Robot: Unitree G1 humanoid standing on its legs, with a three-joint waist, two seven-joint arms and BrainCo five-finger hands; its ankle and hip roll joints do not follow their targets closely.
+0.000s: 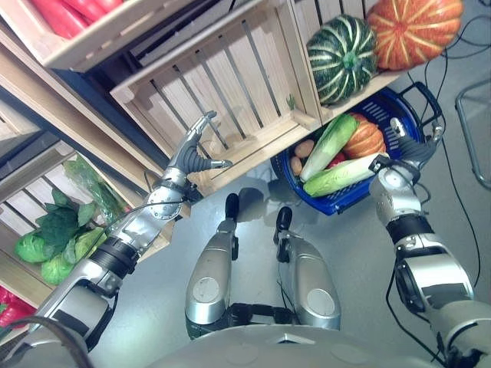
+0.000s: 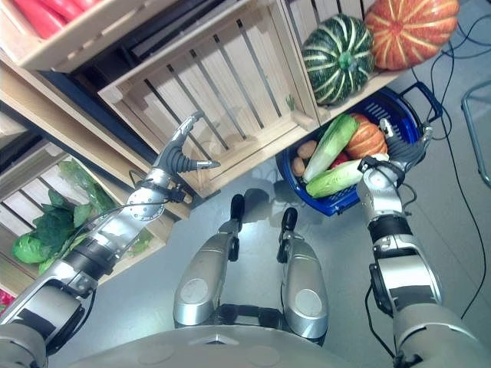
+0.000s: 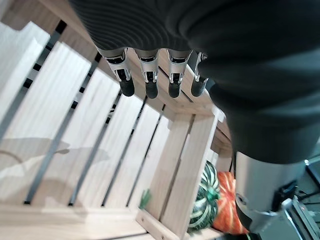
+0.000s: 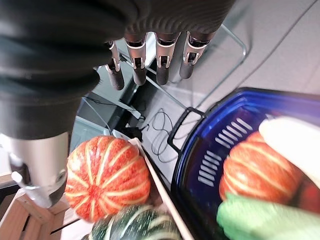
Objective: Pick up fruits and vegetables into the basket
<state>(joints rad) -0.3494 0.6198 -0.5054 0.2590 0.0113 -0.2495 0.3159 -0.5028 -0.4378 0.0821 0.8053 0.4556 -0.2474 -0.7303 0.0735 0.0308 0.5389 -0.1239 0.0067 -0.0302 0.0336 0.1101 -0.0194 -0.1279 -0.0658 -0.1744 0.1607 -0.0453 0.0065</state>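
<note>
A blue basket point(image 1: 345, 203) stands on the floor under the shelf. It holds an orange pumpkin point(image 1: 364, 140), two pale green cabbages point(image 1: 330, 144), potatoes point(image 1: 304, 148) and something red. My right hand point(image 1: 410, 146) hovers over the basket's right side, open, its straight fingers point(image 4: 160, 60) holding nothing. My left hand point(image 1: 192, 157) is raised in front of an empty wooden crate point(image 1: 230, 84), open as well, with its fingers point(image 3: 150, 75) stretched towards the slats. On the shelf above the basket lie a green striped pumpkin point(image 1: 341, 57) and an orange pumpkin point(image 1: 414, 29).
Leafy greens point(image 1: 57, 230) fill a lower crate at the left. Red vegetables point(image 1: 69, 14) lie in the top left crate. A metal frame point(image 1: 472, 130) stands on the grey floor at the right.
</note>
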